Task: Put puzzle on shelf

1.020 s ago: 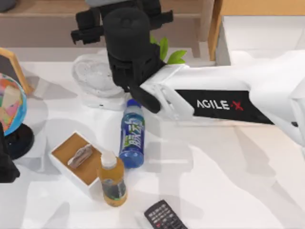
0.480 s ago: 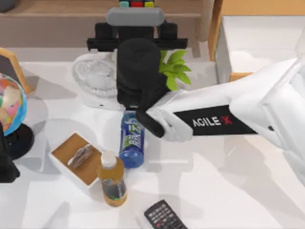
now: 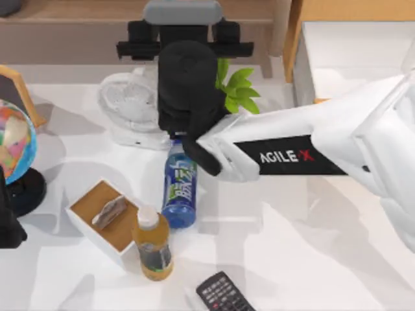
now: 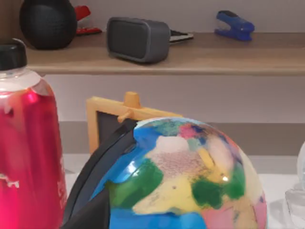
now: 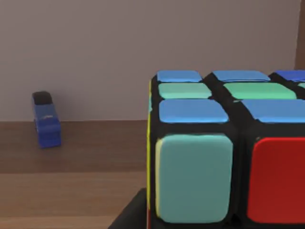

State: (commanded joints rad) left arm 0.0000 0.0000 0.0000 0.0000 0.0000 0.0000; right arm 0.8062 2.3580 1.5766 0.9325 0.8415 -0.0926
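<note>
Right gripper (image 3: 185, 29) is extended over the shelf (image 3: 65, 10) at the far edge of the surface. The puzzle (image 5: 224, 152) sits close under the wrist camera above the shelf board, apparently clamped. Recommended: lower until the puzzle rests flat, away from the blue stapler (image 5: 46, 125), before releasing. Left gripper is parked beside the globe (image 3: 14, 139); finger state cannot be told.

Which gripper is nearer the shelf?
Right. The right gripper is at the shelf, carrying the puzzle over the board; the left arm sits parked beside the globe.
</note>
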